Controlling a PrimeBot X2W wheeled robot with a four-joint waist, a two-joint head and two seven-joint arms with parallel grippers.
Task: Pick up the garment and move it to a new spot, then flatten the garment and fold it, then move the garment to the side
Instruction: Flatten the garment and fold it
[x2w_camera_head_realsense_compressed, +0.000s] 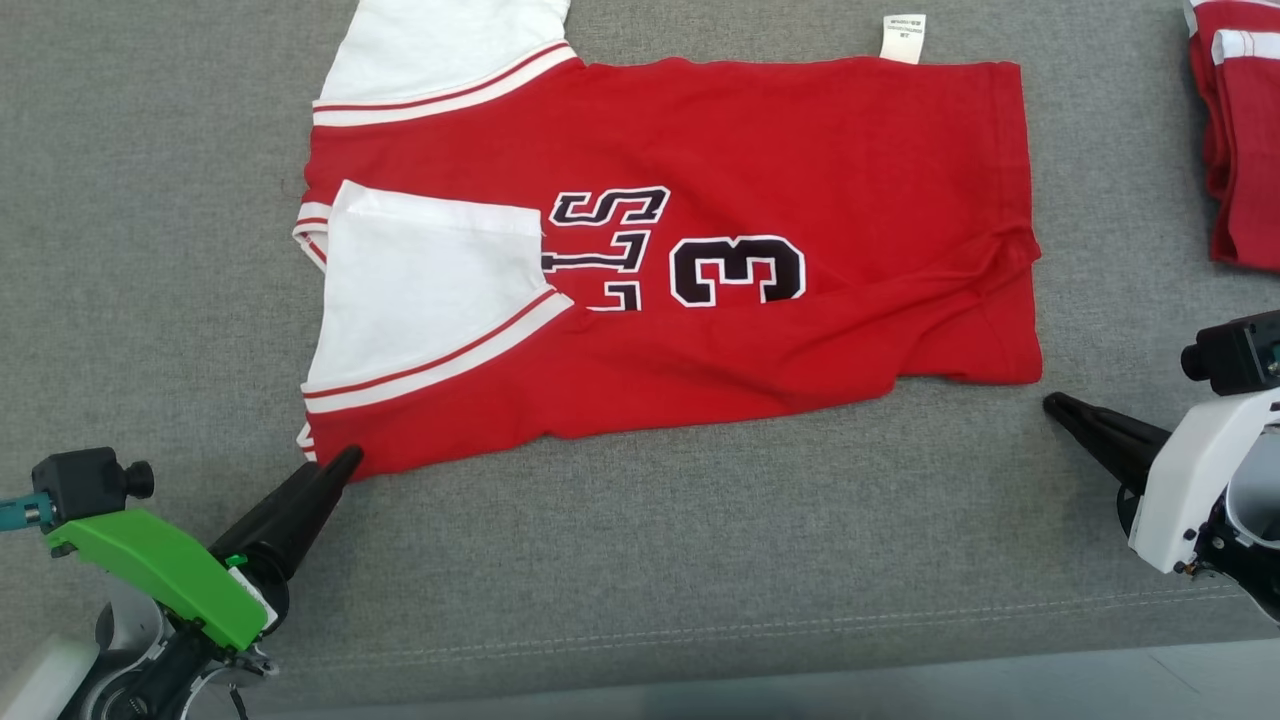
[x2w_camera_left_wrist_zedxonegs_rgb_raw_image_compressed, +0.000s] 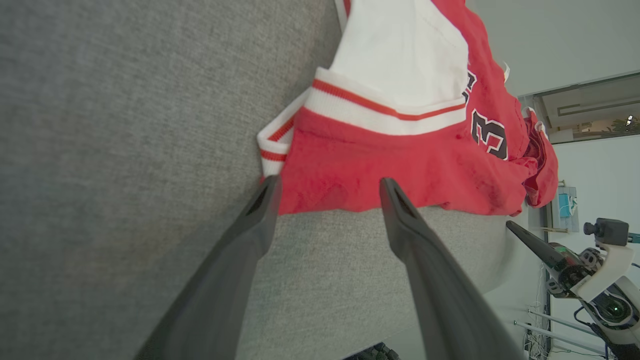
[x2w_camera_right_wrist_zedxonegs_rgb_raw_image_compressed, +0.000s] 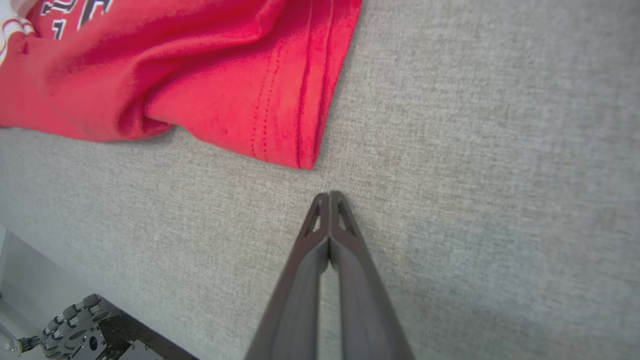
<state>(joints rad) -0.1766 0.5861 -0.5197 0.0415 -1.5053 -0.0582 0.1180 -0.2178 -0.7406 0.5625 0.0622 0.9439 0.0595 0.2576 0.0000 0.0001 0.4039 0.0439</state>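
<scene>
Red jersey (x2w_camera_head_realsense_compressed: 800, 150), likely limp: left gripper (x2w_camera_left_wrist_zedxonegs_rgb_raw_image_compressed: 327, 187) apart at near-left corner (no hold); right gripper (x2w_camera_right_wrist_zedxonegs_rgb_raw_image_compressed: 330, 196) together, empty.

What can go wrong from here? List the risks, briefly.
1. The right gripper has its fingers shut short of the hem corner of the jersey; advancing like that would likely push and wrinkle the cloth, not grasp it.
2. The left gripper has open fingers straddling only the edge of the shoulder corner; a shallow pinch might slip.
3. The folded-in white sleeve may flop open on lifting.
</scene>
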